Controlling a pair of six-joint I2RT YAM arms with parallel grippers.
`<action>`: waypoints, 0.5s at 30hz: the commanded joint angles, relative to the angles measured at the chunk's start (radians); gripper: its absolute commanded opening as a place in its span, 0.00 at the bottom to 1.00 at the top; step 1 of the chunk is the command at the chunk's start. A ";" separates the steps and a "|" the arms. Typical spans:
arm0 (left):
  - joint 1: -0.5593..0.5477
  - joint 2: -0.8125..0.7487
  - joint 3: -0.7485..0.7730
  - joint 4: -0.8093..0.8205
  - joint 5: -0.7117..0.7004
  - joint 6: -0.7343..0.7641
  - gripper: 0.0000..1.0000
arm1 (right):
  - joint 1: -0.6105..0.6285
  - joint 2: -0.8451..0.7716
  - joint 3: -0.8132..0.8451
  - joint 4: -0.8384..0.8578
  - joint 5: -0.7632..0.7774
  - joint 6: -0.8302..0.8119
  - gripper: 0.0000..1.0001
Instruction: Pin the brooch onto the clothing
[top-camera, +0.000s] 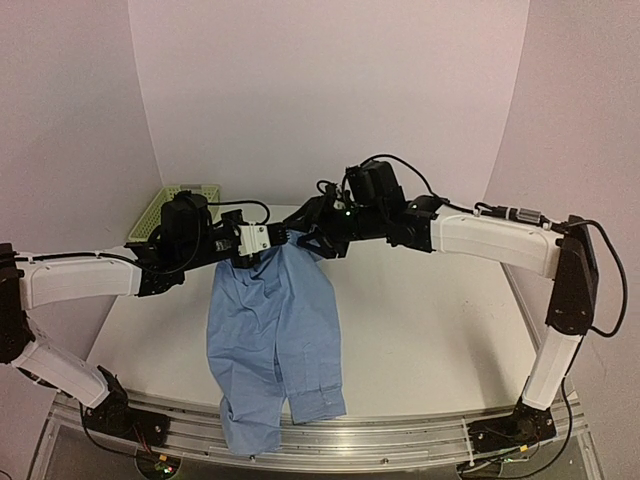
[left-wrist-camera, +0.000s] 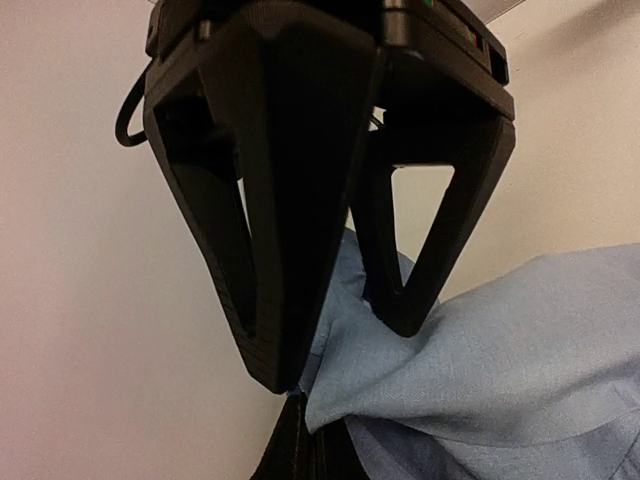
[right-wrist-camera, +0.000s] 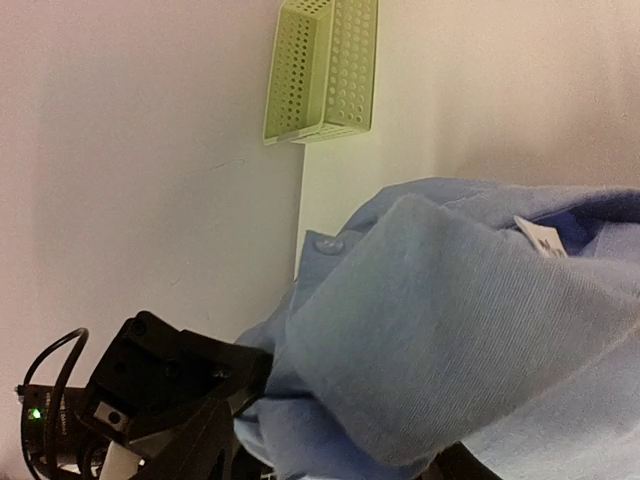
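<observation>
The clothing (top-camera: 275, 320), a light blue shirt, hangs from my left gripper (top-camera: 273, 238) with its lower part resting on the table. The left gripper (left-wrist-camera: 298, 405) is shut on a bunched edge of the clothing (left-wrist-camera: 500, 340). My right gripper (top-camera: 306, 237) faces it from the right at the same height. In the left wrist view the right gripper (left-wrist-camera: 338, 352) has its two black fingers apart, straddling a fold of the fabric. The right wrist view is filled by the clothing (right-wrist-camera: 450, 340), showing a button (right-wrist-camera: 322, 243) and a white label (right-wrist-camera: 540, 238). The brooch is out of view.
A pale green perforated basket (top-camera: 172, 208) stands at the back left of the white table (top-camera: 430, 320), and the right wrist view also takes in this basket (right-wrist-camera: 320, 70). The shirt's sleeve cuffs reach the table's near edge.
</observation>
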 joint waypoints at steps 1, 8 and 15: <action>-0.005 -0.021 0.006 0.069 0.035 0.019 0.00 | -0.003 0.018 0.060 0.003 0.049 -0.031 0.56; -0.005 -0.025 0.002 0.062 0.058 0.028 0.00 | -0.008 0.054 0.108 -0.013 0.098 -0.097 0.52; -0.005 -0.023 0.006 0.067 0.055 0.027 0.00 | -0.008 0.081 0.147 -0.019 0.070 -0.135 0.05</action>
